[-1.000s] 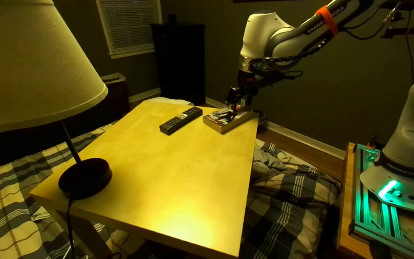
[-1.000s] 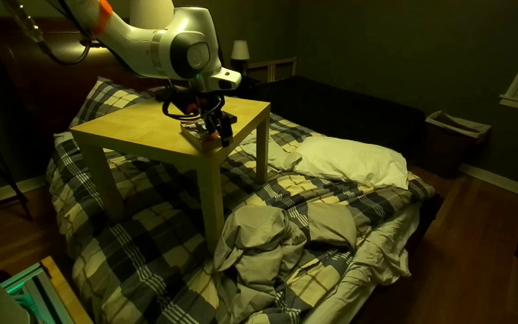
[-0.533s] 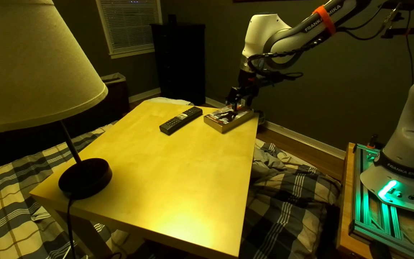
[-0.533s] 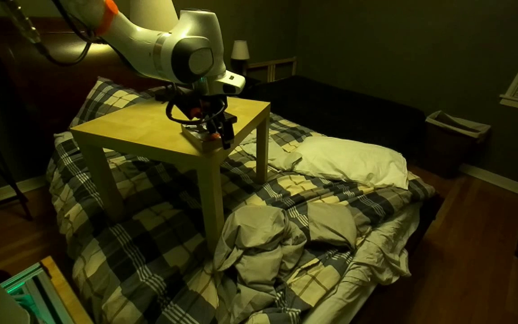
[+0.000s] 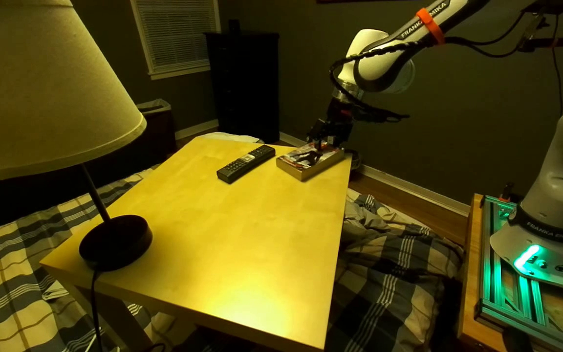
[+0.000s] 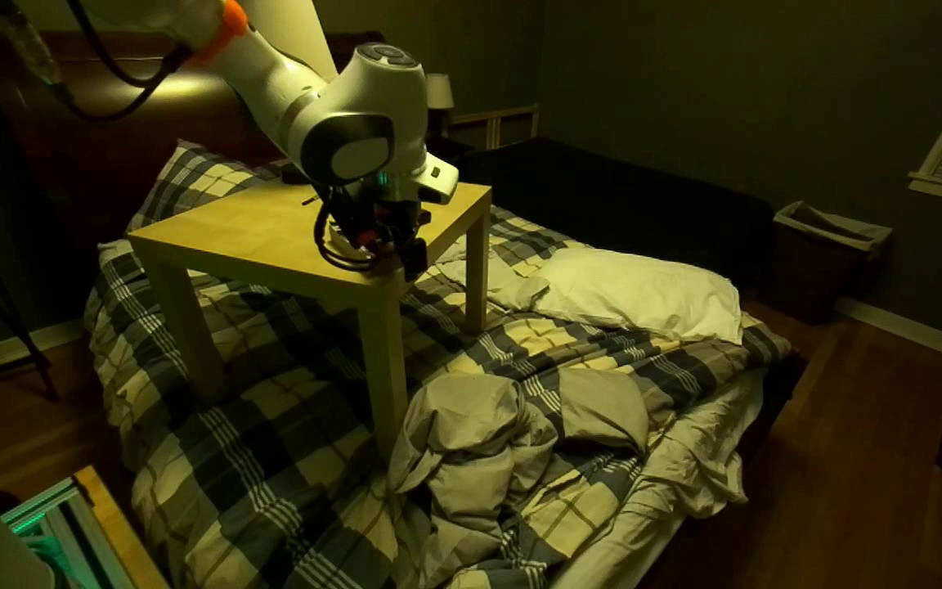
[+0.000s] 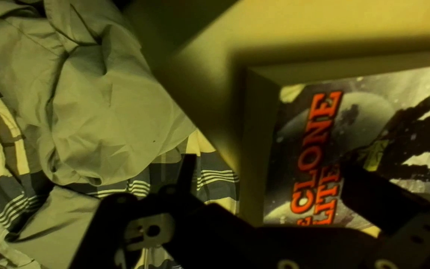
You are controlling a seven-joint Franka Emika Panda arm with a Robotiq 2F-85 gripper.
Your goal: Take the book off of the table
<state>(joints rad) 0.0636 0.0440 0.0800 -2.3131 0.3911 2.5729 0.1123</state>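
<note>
The book (image 5: 309, 159) lies flat on the table (image 5: 242, 220) at its corner, with orange-red lettering and dark artwork on its cover. In the wrist view the book (image 7: 304, 127) fills the right side, its corner near the table edge (image 7: 203, 71). My gripper (image 5: 331, 141) is open, low over the book's outer end. In the wrist view the gripper (image 7: 269, 168) has one finger over the cover and the other beyond the book's end, past the table edge. In an exterior view the gripper (image 6: 405, 249) mostly hides the book (image 6: 347, 240). Whether a finger touches the book is unclear.
A black remote (image 5: 246, 164) lies beside the book. A lamp (image 5: 115, 242) stands at the table's opposite corner. The table stands on a plaid-covered bed (image 6: 275, 458), with a grey crumpled sheet (image 6: 471, 433) below the book's corner and a white pillow (image 6: 643, 290) farther along.
My wrist and forearm have tilted and come lower, swinging the hand's angle while the fingertips stay near the book's outer end. The book shows no clear movement.
</note>
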